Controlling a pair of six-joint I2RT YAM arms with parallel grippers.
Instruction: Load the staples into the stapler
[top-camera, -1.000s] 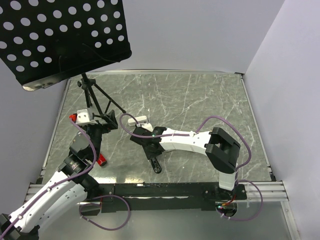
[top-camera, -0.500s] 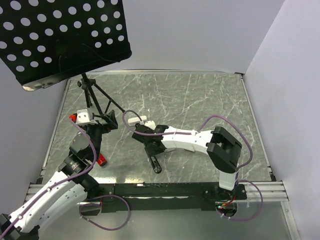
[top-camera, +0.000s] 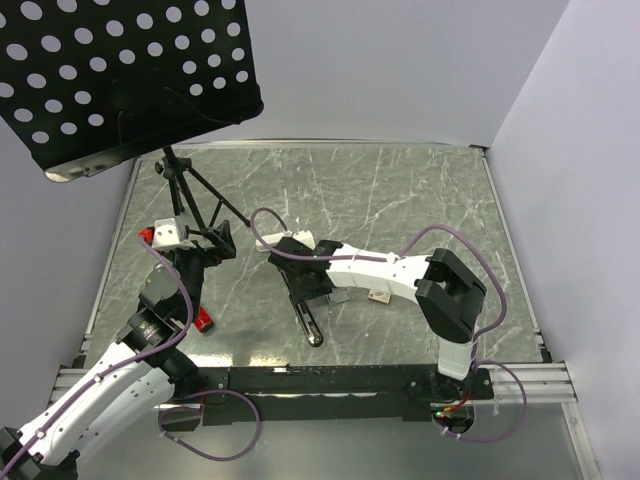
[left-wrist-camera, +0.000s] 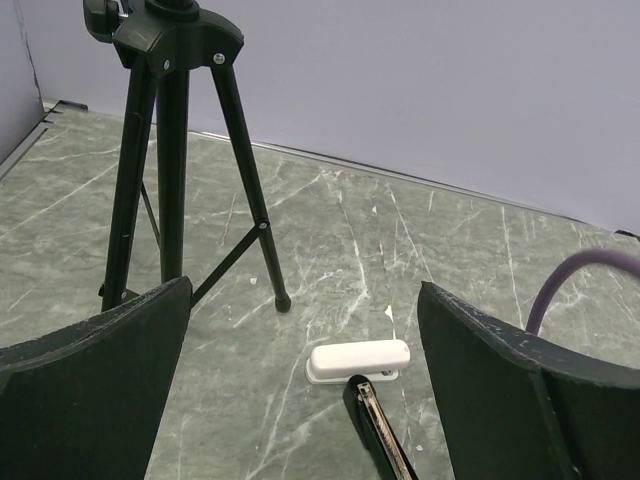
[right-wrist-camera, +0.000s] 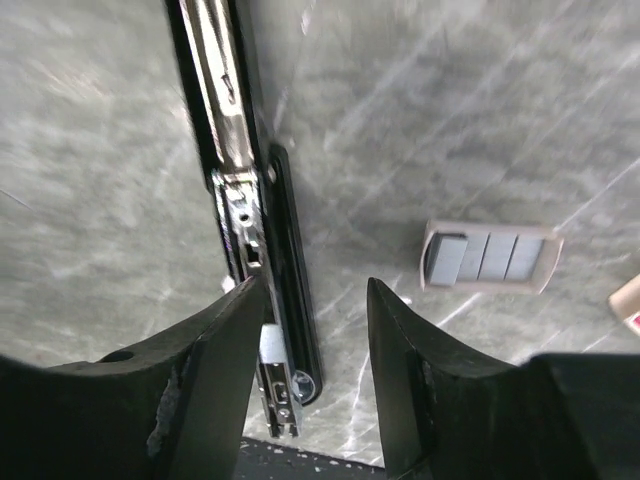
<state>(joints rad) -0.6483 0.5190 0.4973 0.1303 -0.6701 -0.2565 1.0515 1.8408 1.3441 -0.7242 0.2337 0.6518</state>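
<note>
**First onlooker:** What has the right gripper (right-wrist-camera: 315, 292) got hold of?

**Second onlooker:** Nothing that I can see; its jaws stand partly apart, low over the green marble table (top-camera: 420, 200), straddling the black stapler (right-wrist-camera: 292, 260); one finger (right-wrist-camera: 215, 370) sits close against the stapler's side; the other stands clear of it.

**First onlooker:** And the stapler itself?

**Second onlooker:** Lying flat and swung open, its bright metal channel (right-wrist-camera: 215, 90) facing up; whether any staples sit in that channel, I cannot tell.

**First onlooker:** Where are the staples, then?

**Second onlooker:** On the table, outside the jaws; the grey see-through tray of staples (right-wrist-camera: 488, 258) lies near the stapler on the clear finger's side, apart from it; the pale staple box (top-camera: 378, 296), printed in red-brown, rests just beside the right forearm, to the right of the stapler as seen from above.

**First onlooker:** And the left gripper (left-wrist-camera: 305, 320)?

**Second onlooker:** Spread wide and empty, held above the table's left side; between its fingers one sees a white stapler (left-wrist-camera: 358, 360) just beside the far end of the black one; a black tripod (left-wrist-camera: 170, 160) stands a little beyond.

**First onlooker:** Anything else in the room?

**Second onlooker:** A perforated black panel (top-camera: 120, 70) overhangs the far left corner; a small red object (top-camera: 203, 320) lies on the table close to the left arm.
</note>
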